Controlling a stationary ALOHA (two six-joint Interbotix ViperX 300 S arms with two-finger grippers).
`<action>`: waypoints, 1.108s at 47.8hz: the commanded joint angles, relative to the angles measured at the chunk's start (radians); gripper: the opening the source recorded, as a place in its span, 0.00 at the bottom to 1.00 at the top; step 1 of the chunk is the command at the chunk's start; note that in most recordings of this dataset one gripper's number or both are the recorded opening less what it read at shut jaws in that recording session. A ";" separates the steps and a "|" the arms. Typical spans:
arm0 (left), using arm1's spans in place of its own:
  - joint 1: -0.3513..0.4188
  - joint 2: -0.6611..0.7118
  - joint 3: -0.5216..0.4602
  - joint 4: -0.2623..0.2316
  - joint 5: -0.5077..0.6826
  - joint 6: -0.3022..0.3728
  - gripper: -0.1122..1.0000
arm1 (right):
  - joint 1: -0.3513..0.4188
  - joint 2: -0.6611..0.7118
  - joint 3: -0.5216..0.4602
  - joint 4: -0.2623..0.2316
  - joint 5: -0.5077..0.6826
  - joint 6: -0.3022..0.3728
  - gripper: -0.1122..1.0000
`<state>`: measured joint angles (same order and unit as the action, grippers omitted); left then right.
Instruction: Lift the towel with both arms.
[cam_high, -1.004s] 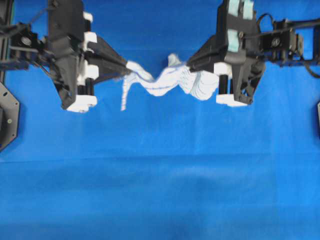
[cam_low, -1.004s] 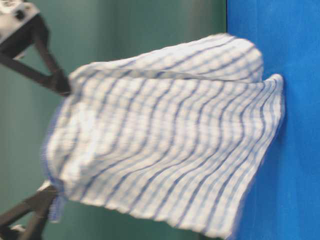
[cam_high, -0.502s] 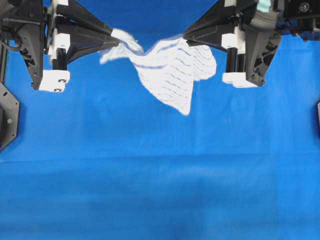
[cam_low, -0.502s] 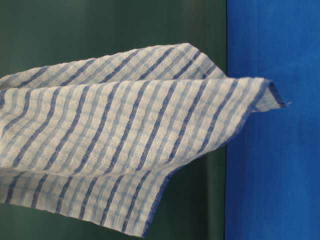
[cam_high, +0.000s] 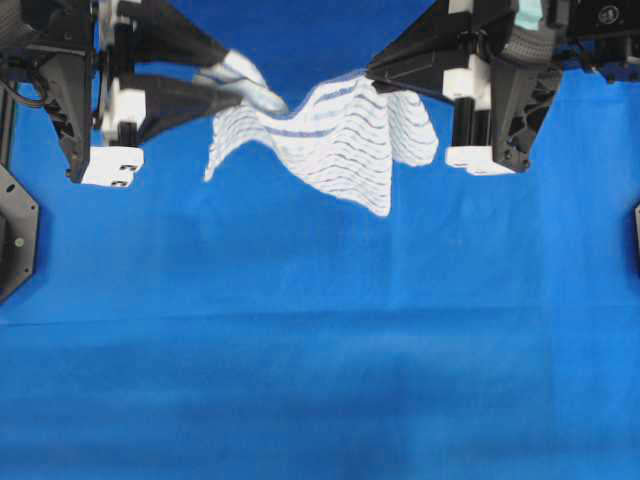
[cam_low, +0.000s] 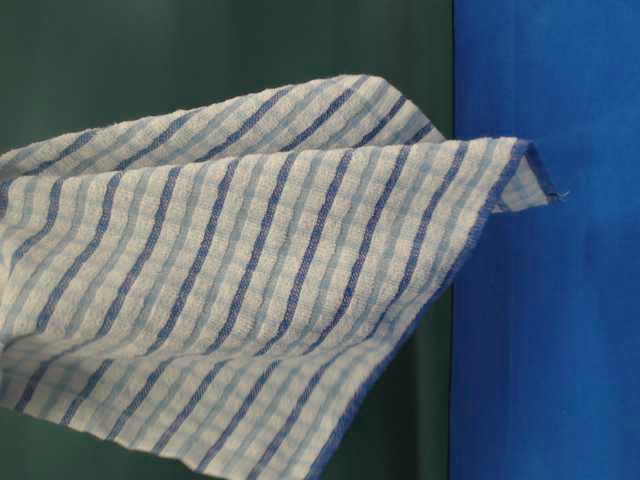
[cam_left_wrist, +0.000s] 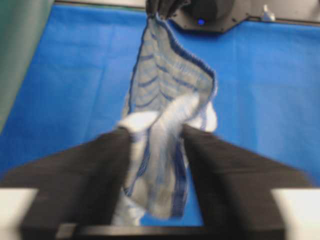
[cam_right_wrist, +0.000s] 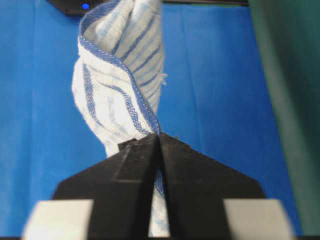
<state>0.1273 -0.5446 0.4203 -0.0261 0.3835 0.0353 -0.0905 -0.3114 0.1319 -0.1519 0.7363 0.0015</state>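
1. Towel, thin white soft cloth with blue and grey check stripes (cam_high: 335, 140), hangs in the air between the two black arms, well clear of the blue sheet (cam_high: 320, 360) below. It sags in the middle, one loose corner drooping lowest.
2. Left gripper, black pointed two-finger type with white plastic mounts (cam_high: 262, 88), has its jaws spread apart in the left wrist view. The cloth bunches loosely in the gap between the fingers (cam_left_wrist: 107, 165). I can't tell if that corner is pinched or just draped there.
3. Right gripper, same black build with pale teal tape patches on its arm (cam_high: 372, 72), looks clamped on the towel's other corner. In the right wrist view the jaws sit nearly together with a thin fold of cloth caught between.
4. My read of why it's held so: one corner each keeps the cloth spread rather than balled, so the lift counts as done with both arms. Task looks essentially complete.
5. Risk, judged: the left side seems loose, so the towel may slip off and swing from the right grip alone.
6. Surface: plain blue sheet covers the whole table, slightly creased, nothing else on it that I see.
7. Room: dark green backdrop (cam_low: 200, 40) behind the table in the table-level view.
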 joint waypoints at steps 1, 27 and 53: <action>-0.003 -0.009 -0.025 0.000 -0.015 0.002 0.54 | 0.002 -0.021 -0.023 -0.009 -0.009 -0.002 0.32; -0.009 -0.029 0.114 0.000 -0.023 -0.008 0.94 | 0.002 -0.023 0.081 -0.021 -0.012 0.008 0.67; 0.000 0.179 0.410 0.000 -0.311 -0.006 0.94 | 0.000 0.020 0.480 -0.021 -0.322 0.086 0.66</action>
<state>0.1197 -0.3896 0.8191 -0.0261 0.1289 0.0276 -0.0905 -0.2991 0.5875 -0.1718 0.4617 0.0813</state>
